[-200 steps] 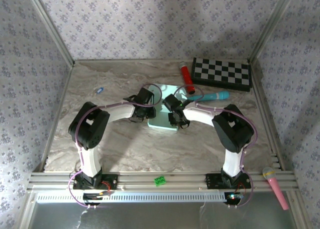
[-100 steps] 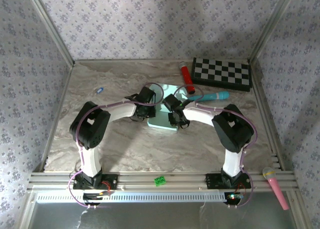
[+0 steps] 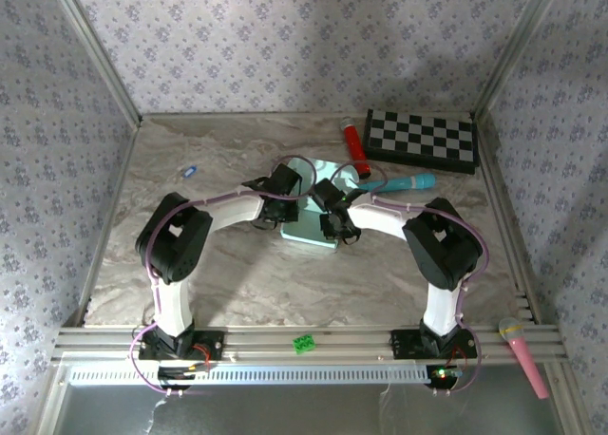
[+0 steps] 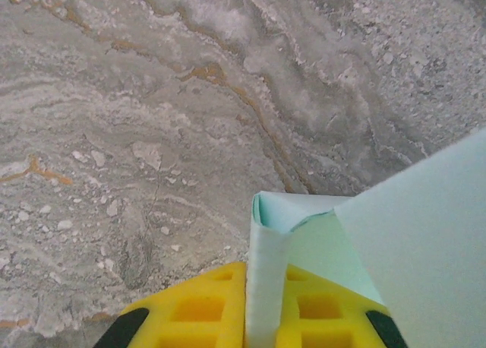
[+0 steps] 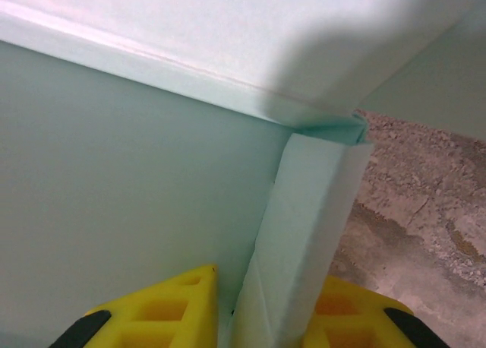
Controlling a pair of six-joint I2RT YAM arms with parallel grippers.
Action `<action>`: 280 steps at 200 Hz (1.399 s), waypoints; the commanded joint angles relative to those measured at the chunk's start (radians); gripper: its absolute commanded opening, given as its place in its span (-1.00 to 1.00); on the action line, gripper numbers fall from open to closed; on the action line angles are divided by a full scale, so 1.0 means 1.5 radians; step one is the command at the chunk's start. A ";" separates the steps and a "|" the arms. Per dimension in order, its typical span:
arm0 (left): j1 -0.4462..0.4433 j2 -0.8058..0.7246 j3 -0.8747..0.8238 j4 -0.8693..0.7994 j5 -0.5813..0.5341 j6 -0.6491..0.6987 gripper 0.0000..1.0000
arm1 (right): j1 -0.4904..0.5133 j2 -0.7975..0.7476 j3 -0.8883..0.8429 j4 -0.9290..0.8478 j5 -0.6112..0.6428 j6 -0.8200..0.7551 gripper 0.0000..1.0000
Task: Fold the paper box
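Observation:
The paper box (image 3: 311, 233), pale mint-green card, sits partly folded in the middle of the marble table between my two arms. At its left side my left gripper (image 3: 282, 210) is shut on it. In the left wrist view the yellow fingers (image 4: 190, 306) pinch a raised, folded edge of the paper box (image 4: 266, 264), and a larger panel (image 4: 433, 242) slopes off to the right. On its right side my right gripper (image 3: 333, 225) is shut on a side wall. There the yellow fingers (image 5: 167, 306) clamp an upright folded strip of the paper box (image 5: 304, 242), with a wide panel (image 5: 129, 173) to the left.
A checkerboard (image 3: 420, 139) lies at the back right, a red cylinder (image 3: 355, 148) beside it. A teal toy microphone (image 3: 405, 182) lies just right of the box. A pink microphone (image 3: 523, 354) rests on the front rail. A small blue item (image 3: 190, 171) lies at the back left.
My left gripper has closed down on the box's left edge and shifted slightly right towards the box. The right gripper has kept its hold and place.

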 commanded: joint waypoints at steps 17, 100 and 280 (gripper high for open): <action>-0.009 0.042 -0.011 -0.102 -0.080 0.048 -0.98 | 0.005 0.033 -0.002 -0.055 0.008 -0.008 -0.49; -0.012 0.047 -0.027 -0.120 -0.098 0.040 -0.69 | 0.005 0.040 0.004 -0.055 0.006 -0.010 -0.49; -0.010 0.029 -0.028 -0.157 -0.130 0.061 -0.83 | 0.005 0.048 0.008 -0.076 0.007 -0.008 -0.51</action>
